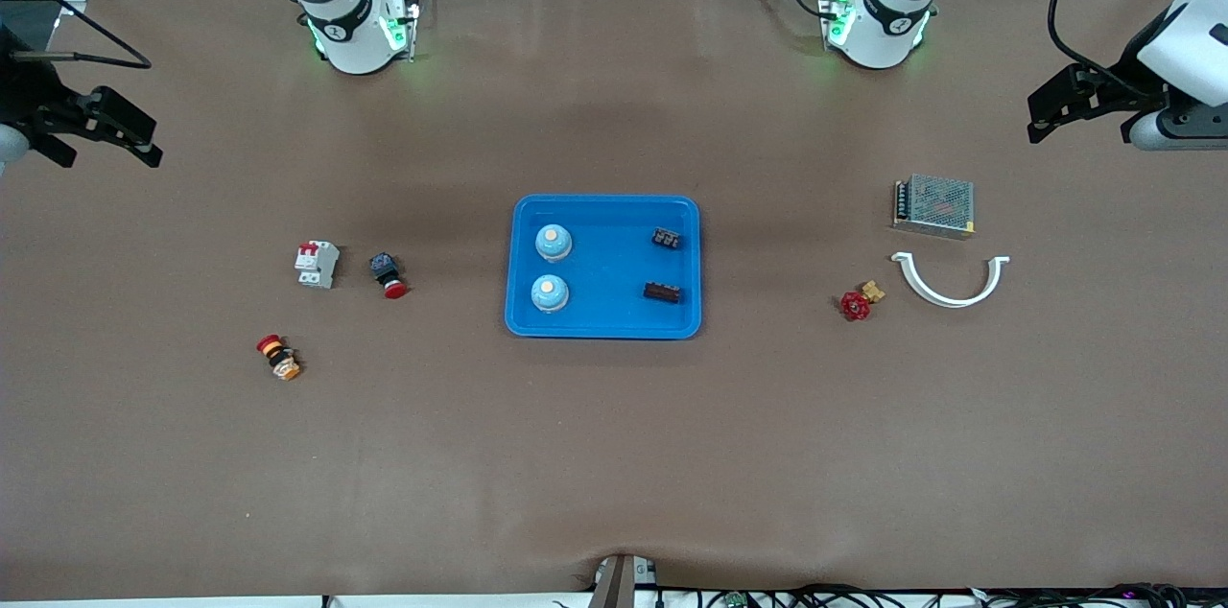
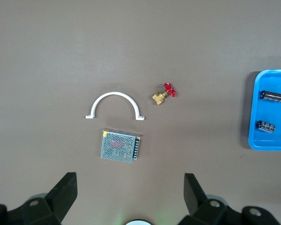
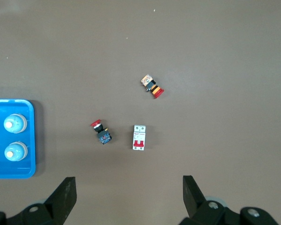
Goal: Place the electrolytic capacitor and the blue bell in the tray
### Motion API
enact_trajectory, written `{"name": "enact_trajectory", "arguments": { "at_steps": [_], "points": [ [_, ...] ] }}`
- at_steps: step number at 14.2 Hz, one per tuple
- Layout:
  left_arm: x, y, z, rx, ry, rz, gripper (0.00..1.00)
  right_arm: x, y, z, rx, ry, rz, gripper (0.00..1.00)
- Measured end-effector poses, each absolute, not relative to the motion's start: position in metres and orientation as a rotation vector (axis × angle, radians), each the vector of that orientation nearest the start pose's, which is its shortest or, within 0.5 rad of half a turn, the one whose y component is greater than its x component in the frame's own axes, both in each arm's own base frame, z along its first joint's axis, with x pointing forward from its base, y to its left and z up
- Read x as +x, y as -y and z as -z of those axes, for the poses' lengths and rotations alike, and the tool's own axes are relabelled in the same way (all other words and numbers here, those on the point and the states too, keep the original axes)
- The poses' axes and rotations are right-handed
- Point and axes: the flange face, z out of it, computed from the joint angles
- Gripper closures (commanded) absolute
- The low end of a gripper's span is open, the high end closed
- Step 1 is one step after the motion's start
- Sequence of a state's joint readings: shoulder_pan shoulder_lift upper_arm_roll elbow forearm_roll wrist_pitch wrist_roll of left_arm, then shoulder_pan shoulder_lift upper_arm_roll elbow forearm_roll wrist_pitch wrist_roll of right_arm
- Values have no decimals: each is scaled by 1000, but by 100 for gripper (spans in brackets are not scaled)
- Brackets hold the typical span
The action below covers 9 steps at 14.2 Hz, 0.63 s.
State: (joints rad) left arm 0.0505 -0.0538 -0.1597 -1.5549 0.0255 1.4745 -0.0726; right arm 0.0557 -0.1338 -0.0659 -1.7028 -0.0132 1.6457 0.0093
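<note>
The tray held two bells and two capacitors. The left tool and right tool hung spread over the tabletop's three and nine o'clock ends, waiting.

The bright blue tray lies mid-table, holding two pale blue bells and two dark capacitors, well apart.
</note>
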Motion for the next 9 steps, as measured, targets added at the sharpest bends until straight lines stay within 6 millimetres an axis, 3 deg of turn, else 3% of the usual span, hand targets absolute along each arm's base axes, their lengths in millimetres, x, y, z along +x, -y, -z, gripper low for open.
{"name": "enact_trajectory", "arguments": {
  "at_steps": [5,9],
  "points": [
    [525,55,-652,-3105,-47,-37,0,520,47,-636,-3129,59,106,0],
    [526,53,-653,-3105,-41,-35,0,523,40,-634,-3123,-17,102,0]
  ]
}}
